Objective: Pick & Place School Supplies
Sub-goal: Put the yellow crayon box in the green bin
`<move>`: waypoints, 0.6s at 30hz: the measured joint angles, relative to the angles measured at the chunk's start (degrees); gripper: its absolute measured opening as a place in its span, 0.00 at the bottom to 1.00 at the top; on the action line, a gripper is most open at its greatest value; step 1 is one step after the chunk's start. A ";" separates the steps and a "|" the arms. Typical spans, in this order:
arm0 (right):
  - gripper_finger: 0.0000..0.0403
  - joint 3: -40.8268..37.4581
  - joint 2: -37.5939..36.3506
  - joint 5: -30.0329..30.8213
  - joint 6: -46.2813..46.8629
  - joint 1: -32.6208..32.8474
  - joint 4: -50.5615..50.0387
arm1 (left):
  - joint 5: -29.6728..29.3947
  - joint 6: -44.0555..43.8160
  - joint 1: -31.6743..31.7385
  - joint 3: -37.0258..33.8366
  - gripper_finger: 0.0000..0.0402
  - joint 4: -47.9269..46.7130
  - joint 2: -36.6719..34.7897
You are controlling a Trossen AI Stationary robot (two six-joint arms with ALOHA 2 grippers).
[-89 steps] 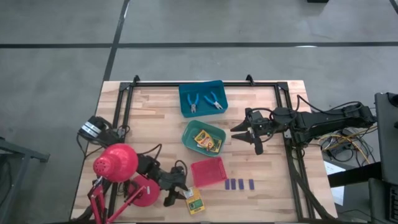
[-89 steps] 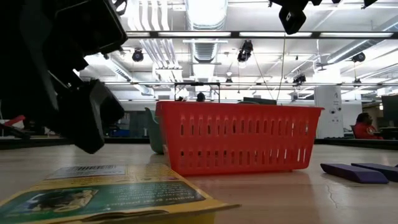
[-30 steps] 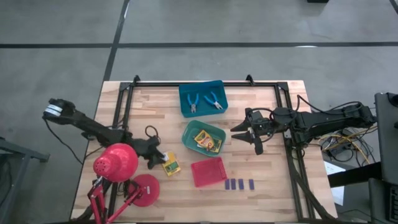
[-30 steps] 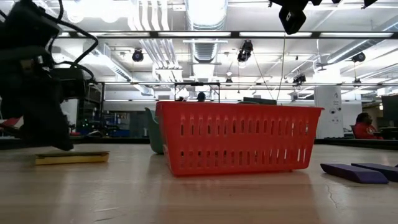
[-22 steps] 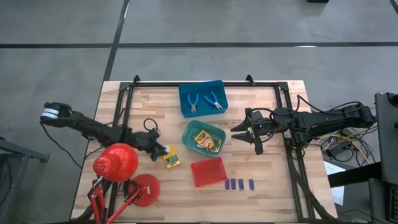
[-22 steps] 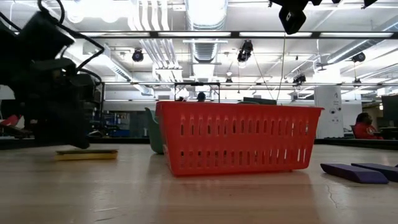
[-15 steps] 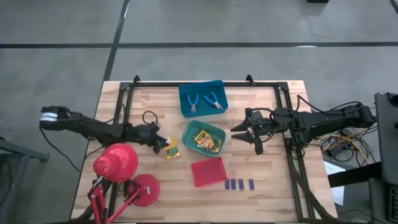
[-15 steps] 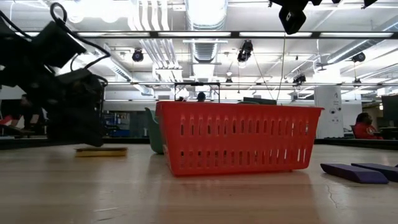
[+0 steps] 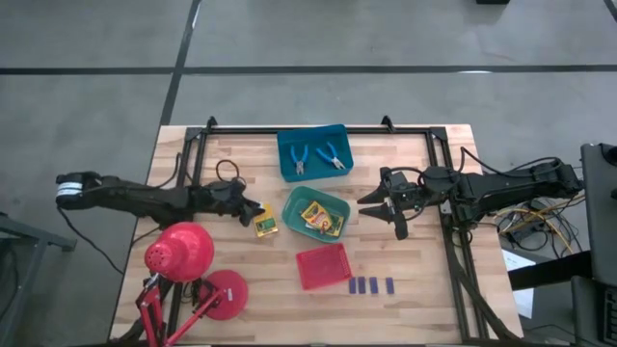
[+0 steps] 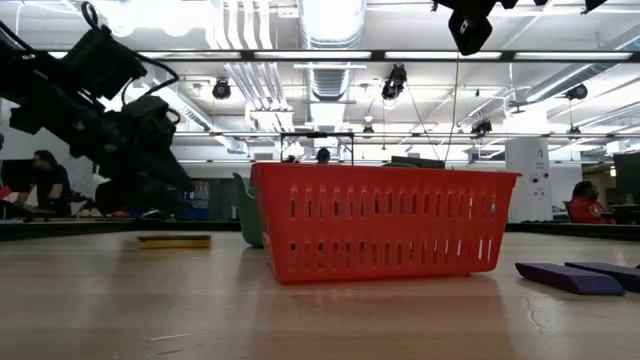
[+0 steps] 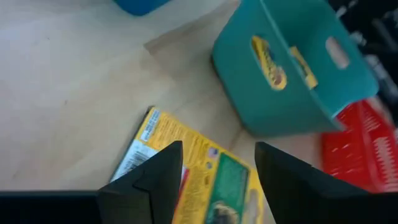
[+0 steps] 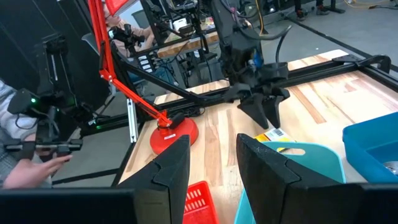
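The step in hand looks like getting the last loose yellow-and-green box (image 9: pixel 266 226) into the green tray (image 9: pixel 292 205), where two boxes of the same kind (image 9: pixel 321 218) already lie. The box lies flat on the worktop (image 9: pixel 424 289), just beside the tray's near wall. The left hand (image 9: pixel 253 213) sits right at the box; in the left wrist view its two dark fingers (image 11: pixel 152 177) stand apart, open, with the box (image 11: pixel 205 174) showing between them, so it grips nothing. Whether a fingertip touches the box cannot be told. The right hand (image 9: pixel 386 205) waits past the tray's other side, its fingers spread and empty. By my judgement the next move calls for a proper grasp: a box this flat gives little edge, so the fingers should close across its narrow sides, lift it above the rim, and let it go over the tray. The two blue-handled tools (image 9: pixel 314 159) rest in the blue tray (image 9: pixel 285 145); the four dark blue-purple blocks (image 9: pixel 371 285) lie in a row on the worktop beside the red tray (image 9: pixel 323 266), not yet sorted.
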 joint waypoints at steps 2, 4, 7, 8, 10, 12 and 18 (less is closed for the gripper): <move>0.31 0.00 -0.02 0.00 -0.04 0.00 0.00 | 0.04 -3.28 -0.01 0.70 0.51 -1.23 -1.22; 0.31 0.00 -0.01 0.00 -0.03 0.00 -0.01 | 0.72 -7.32 -0.07 1.62 0.51 -3.33 -2.23; 0.31 0.00 -0.02 0.00 -0.04 0.00 0.00 | 3.78 -14.38 -0.57 2.91 0.51 -9.36 -3.50; 0.31 0.00 -0.02 0.00 -0.04 0.00 0.00 | 4.83 -16.84 -0.99 3.30 0.51 -11.36 -3.93; 0.31 0.00 -0.02 0.00 -0.04 0.00 0.00 | 6.35 -21.68 -2.44 4.26 0.51 -14.73 -4.95; 0.31 0.00 -0.02 0.00 -0.03 0.00 -0.01 | 6.54 -26.32 -4.63 5.11 0.51 -18.00 -5.99; 0.31 0.00 -0.02 0.00 -0.06 0.00 -0.02 | 4.26 -39.48 -12.81 7.29 0.51 -22.73 -8.87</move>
